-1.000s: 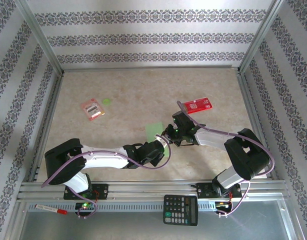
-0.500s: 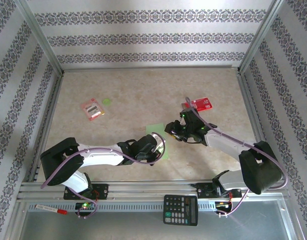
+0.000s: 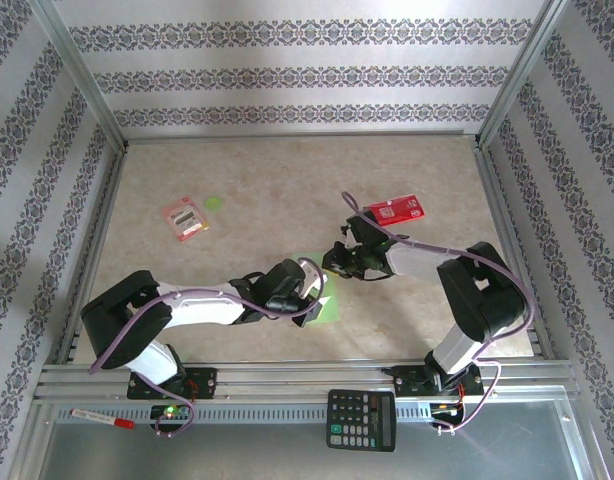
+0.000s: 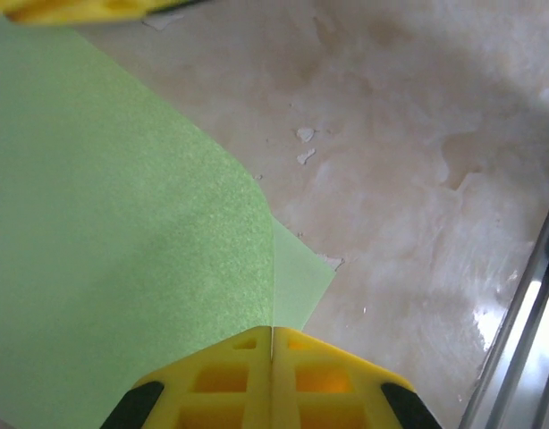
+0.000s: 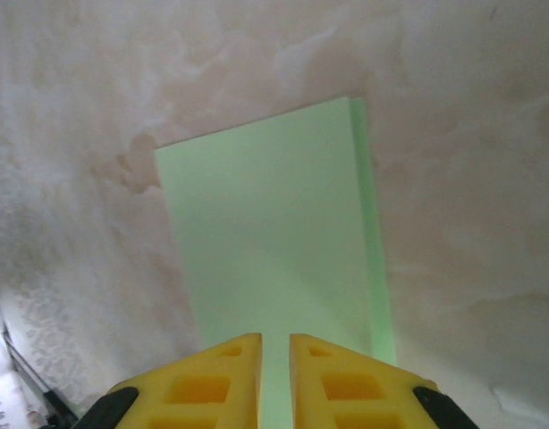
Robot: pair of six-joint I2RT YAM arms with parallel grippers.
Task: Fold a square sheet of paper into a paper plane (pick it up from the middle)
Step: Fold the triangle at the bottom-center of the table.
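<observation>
The square sheet of paper (image 5: 274,241) is being worked near the middle of the counter (image 3: 247,170), between the two arms. It is being shown doubled over. In the right wrist view two layers are being seen, the upper one set slightly short of the lower along the right-hand edge. A first fold is therefore being judged as made, though its edges are not being matched squarely. No pointed nose, no slanted corner folds and no wings are being shown, so the paper plane is being judged as far from finished, and most of the folding is being left to do.

The left gripper (image 4: 273,332) is being held low at the sheet's nearer end, close by a corner. Its fingers are being pressed tight together, with the edge of the upper layer running straight into the seam between them, and that layer is being judged as pinched there. The right gripper (image 5: 274,341) is being held over the sheet's farther end. Its fingers are being kept narrowly apart, with green paper showing through the gap, and nothing is being seen clamped in them.
</observation>
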